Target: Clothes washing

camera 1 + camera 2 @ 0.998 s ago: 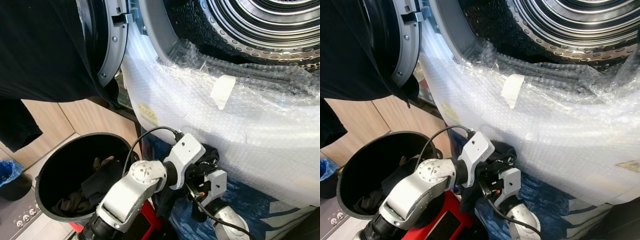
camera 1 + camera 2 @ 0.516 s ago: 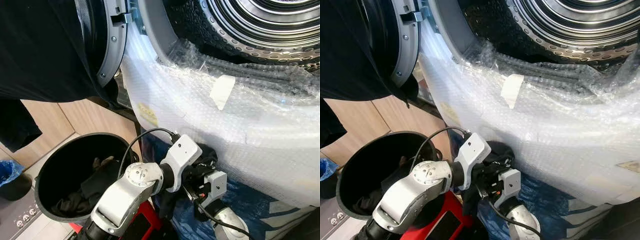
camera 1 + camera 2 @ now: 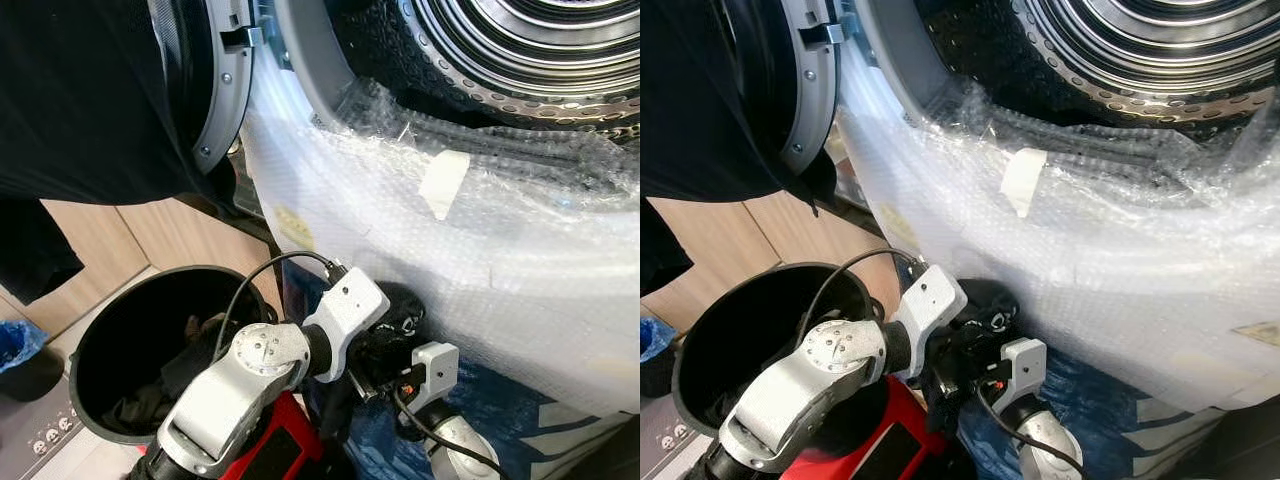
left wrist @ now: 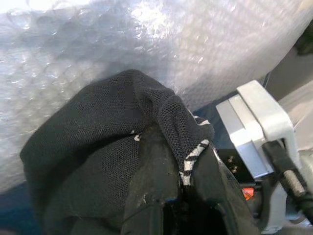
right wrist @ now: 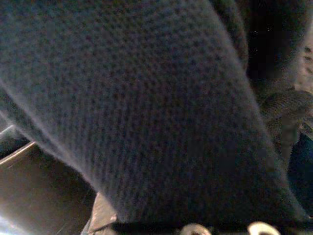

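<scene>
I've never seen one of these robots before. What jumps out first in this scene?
The washing machine fills the upper right, its front swathed in bubble wrap, with the ribbed steel drum gaping above. Low in the middle, the two silver arms meet over a black mesh garment, and the left gripper is closed on its folds. At lower left stands a black bucket with dark clothes inside.

- The head views are bright and evenly lit, sharp, with no motion blur.
- White glare breaks over the bubble wrap (image 3: 480, 250) and glints on the steel drum (image 3: 530, 50).
- The black bin (image 3: 150, 360) is deep in shadow inside.
- The left wrist view is washed out up top, yet the mesh garment (image 4: 107, 161) is crisp.
- The right wrist view is dim, with dark fabric (image 5: 146, 107) soft and out of focus.
</scene>
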Robot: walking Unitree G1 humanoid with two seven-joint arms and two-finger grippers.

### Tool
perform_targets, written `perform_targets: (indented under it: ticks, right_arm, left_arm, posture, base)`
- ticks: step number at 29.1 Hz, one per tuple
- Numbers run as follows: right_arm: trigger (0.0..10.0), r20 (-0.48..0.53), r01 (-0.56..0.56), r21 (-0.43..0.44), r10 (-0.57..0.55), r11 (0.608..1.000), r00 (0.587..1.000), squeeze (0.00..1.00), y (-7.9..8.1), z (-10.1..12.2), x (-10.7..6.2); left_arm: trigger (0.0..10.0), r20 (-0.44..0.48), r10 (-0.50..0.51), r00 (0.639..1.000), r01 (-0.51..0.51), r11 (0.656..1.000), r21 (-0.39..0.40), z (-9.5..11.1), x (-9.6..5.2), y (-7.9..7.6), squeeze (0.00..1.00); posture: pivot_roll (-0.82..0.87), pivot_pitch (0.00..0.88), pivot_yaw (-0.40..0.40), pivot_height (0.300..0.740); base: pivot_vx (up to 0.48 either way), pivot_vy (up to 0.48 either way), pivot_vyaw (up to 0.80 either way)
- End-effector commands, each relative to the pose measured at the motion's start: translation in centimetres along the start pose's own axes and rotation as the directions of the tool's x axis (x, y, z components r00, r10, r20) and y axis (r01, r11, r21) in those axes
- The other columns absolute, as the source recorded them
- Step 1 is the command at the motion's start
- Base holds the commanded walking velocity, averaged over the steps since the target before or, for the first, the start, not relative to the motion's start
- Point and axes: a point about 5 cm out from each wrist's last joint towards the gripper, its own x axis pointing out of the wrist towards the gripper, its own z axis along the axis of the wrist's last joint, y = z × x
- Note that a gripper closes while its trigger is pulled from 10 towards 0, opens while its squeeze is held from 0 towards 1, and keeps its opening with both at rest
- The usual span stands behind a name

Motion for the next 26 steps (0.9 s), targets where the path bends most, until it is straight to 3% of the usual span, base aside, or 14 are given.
perform_targets:
  ticks: [1,8,15,26]
  right_arm:
    - [0.0,-0.012,0.023,0.035,-0.023,0.999,1.000,0.00,-0.3,-0.6,-0.7]
    - [0.0,0.008,0.004,0.043,-0.005,0.999,1.000,0.00,-0.4,-0.2,-0.7]
    - [0.0,0.015,-0.004,0.050,0.003,0.999,1.000,0.00,-0.3,-0.1,-0.7]
    - [0.0,0.020,-0.014,0.049,0.013,0.999,1.000,0.00,-0.2,0.0,-0.4]
  left_arm:
    - [0.0,0.052,0.050,0.997,-0.051,0.998,0.023,1.2,-0.5,0.5,0.00]
    - [0.0,0.067,0.190,0.980,-0.191,0.982,0.006,1.5,-1.0,1.9,0.00]
    - [0.0,0.074,0.423,0.903,-0.421,0.906,-0.038,1.3,-2.2,4.5,0.00]
    - [0.0,0.146,0.423,0.894,-0.383,0.893,-0.237,2.4,-2.6,4.9,0.00]
  posture:
    - [0.15,0.105,0.101,0.740]
    - [0.15,0.115,0.093,0.740]
    - [0.16,0.124,0.090,0.740]
    - [0.17,0.141,0.091,0.740]
  base:
    - [0.000,0.000,0.00]
    - [0.000,0.000,0.00]
    - [0.000,0.000,0.00]
    - [0.000,0.000,0.00]
